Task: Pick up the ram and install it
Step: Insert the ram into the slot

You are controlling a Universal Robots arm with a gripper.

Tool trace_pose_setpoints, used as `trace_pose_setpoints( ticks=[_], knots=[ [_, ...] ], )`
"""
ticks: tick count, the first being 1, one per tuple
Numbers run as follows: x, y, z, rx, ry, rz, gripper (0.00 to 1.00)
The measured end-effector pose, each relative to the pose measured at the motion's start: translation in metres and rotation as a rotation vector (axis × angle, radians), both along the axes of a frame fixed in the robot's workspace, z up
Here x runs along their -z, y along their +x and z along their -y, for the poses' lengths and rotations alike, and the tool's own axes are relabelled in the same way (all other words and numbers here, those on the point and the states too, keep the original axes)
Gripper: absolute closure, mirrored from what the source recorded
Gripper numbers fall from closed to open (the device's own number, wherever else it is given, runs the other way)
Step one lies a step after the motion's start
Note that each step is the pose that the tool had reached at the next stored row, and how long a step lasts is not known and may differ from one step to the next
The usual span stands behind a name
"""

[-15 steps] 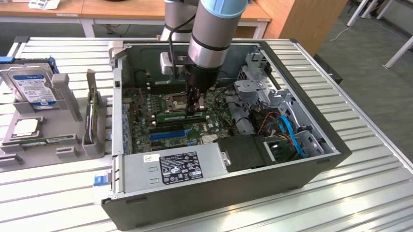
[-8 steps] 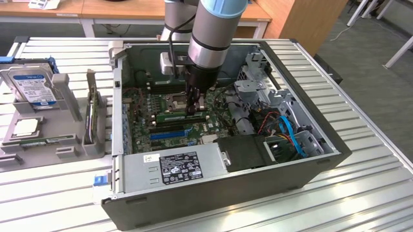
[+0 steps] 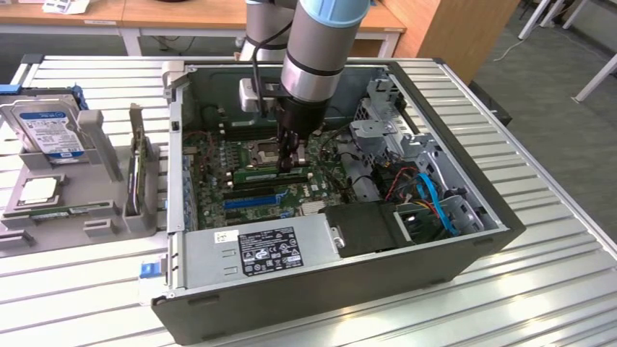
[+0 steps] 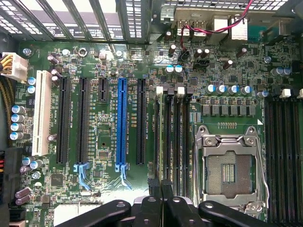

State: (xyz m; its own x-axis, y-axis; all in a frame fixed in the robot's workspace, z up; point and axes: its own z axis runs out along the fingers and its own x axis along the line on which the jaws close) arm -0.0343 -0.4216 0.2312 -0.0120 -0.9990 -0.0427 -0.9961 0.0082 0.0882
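Inside open computer case (image 3: pixel 386 293), gripper (image 3: pixel 292 168) nearly closed on the ram (image 3: pixel 259 175), contact itself obscured

above: case (image 3: pixel 337 303) open | beside gripper (image 3: pixel 289 168): drive cage (image 3: pixel 386 137), power supply (image 3: pixel 260 249)

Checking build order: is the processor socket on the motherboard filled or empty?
Empty: the processor socket shows bare contacts inside its metal frame, no chip seated.

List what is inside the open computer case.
A green motherboard with a blue slot, the ram gripped by the hand, and cables. The power supply covers the board beneath it.
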Motion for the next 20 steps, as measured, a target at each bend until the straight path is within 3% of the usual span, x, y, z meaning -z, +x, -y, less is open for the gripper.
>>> trace_pose_setpoints(
  ticks=[20],
  knots=[
    [0.0022,0.0000,0.0000,-0.001,0.0000,0.0000,0.88]
  ],
)
